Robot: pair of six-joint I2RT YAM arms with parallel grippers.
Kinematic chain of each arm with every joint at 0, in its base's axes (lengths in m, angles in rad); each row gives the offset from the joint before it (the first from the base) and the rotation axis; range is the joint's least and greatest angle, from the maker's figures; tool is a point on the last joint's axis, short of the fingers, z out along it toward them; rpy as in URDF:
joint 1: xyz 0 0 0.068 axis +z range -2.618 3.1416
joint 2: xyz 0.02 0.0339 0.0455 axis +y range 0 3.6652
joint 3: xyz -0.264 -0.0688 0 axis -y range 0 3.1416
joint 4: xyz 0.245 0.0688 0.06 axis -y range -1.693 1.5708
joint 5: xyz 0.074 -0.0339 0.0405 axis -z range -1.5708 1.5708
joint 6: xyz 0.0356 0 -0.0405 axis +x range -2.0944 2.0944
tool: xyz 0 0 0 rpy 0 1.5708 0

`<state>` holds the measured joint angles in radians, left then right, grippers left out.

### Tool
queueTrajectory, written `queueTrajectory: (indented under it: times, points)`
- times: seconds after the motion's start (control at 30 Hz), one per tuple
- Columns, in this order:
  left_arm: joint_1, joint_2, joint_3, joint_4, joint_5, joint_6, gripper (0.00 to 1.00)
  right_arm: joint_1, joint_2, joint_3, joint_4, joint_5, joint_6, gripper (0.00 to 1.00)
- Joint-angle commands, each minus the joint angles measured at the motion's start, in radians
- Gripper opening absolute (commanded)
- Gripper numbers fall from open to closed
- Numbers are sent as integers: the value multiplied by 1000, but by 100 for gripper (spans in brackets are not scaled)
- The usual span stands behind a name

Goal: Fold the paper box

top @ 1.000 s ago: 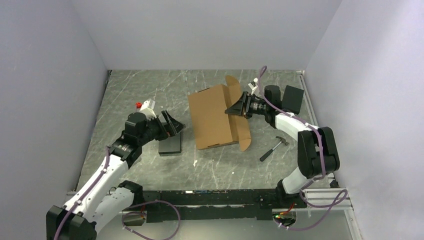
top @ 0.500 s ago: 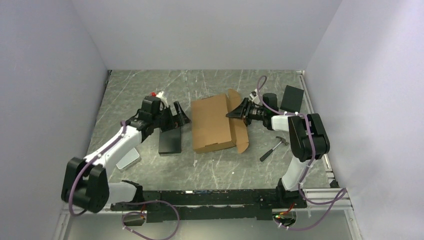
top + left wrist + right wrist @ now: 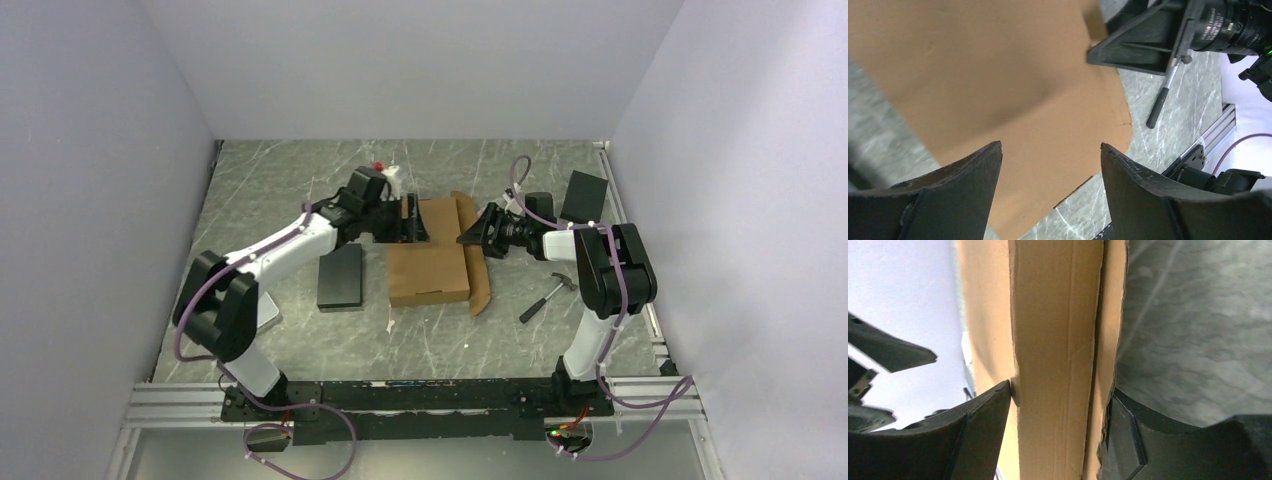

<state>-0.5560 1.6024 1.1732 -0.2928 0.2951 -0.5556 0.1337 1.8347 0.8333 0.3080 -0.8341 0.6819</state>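
Nearest the arm bases, the bench (image 3: 430, 340) carries only stray items: a hammer (image 3: 547, 297) to the right and a black block (image 3: 340, 277) to the left. Both lie apart from the work and, by my reading, have no part in the fold.

Beyond them, the paper box (image 3: 428, 268) sits flat in the middle of the bench. Its broad panel faces up and a loose flap hangs off its right side towards the hammer.

The right end effector (image 3: 476, 238) comes in level from the right and straddles the box's right wall. In the right wrist view its two fingers (image 3: 983, 435) press a doubled strip of cardboard from either side, so it appears to be grasping that wall. I judge this is meant to pinch the layers together and hold the side upright.

A little farther back, the left end effector (image 3: 411, 222) reaches across to the far left corner of the box. It is released. In its own camera the fingers stand well apart with the cardboard panel beyond them and nothing between. It seems placed to steady or press the panel while the other side is worked.

Farthest, a black square object (image 3: 585, 197) stands by the right wall.
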Motion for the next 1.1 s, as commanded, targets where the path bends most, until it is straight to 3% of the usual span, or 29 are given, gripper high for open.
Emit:
queueTrajectory:
  times: [0.0,0.27,0.4,0.6,0.77,0.9,0.93,1.0,1.07]
  points:
    - [-45,106,85,-27,10,46,76,4,0,33,-83,97,-139,70]
    - [-55,265,183,-59,42,64,74,3,-89,63,-222,172,-323,80]
    - [-55,310,223,-100,31,88,75,-17,-161,101,-338,221,-485,99]
    - [-54,336,233,-130,28,111,75,-45,-314,113,-461,274,-731,100]
    - [-54,329,229,-127,33,129,75,-46,-534,76,-525,281,-1167,100]
    - [-54,332,225,-133,34,142,75,-46,-734,-133,-524,0,-1596,100]
    - [-54,333,224,-138,36,144,75,-45,-750,-160,-577,-74,-1686,99]
    - [-54,333,221,-140,40,150,75,-44,-726,-149,-853,-177,-2056,97]
    - [-53,333,216,-135,48,152,75,-41,-672,-139,-1048,-172,-2359,90]
